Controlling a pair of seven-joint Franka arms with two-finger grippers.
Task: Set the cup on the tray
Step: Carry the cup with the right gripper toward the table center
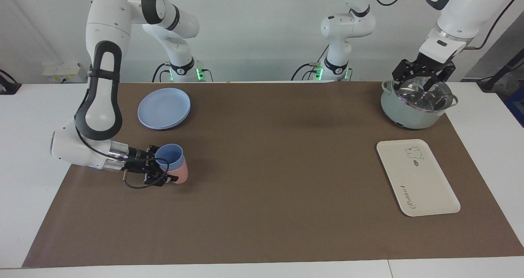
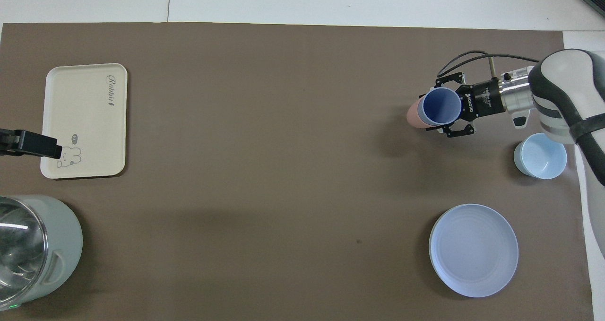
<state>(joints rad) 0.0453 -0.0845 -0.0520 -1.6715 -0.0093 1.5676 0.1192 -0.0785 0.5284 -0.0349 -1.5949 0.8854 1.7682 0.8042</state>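
Note:
The periwinkle-blue cup (image 1: 171,156) (image 2: 442,106) is held nested in a pink cup (image 1: 181,175) (image 2: 413,116) above the brown mat, toward the right arm's end of the table. My right gripper (image 1: 161,166) (image 2: 446,107) slants downward above the mat, with one finger on each side of the blue cup, shut on it. The cream tray (image 1: 417,184) (image 2: 80,103) lies flat and bare toward the left arm's end. My left gripper (image 1: 417,81) (image 2: 28,143) waits open above the tray.
A pale green pot with a glass lid (image 1: 413,108) (image 2: 33,250) stands nearer to the robots than the tray. A round blue plate (image 1: 163,108) (image 2: 473,250) and a light-blue bowl (image 2: 540,155) sit nearer to the robots than the cups.

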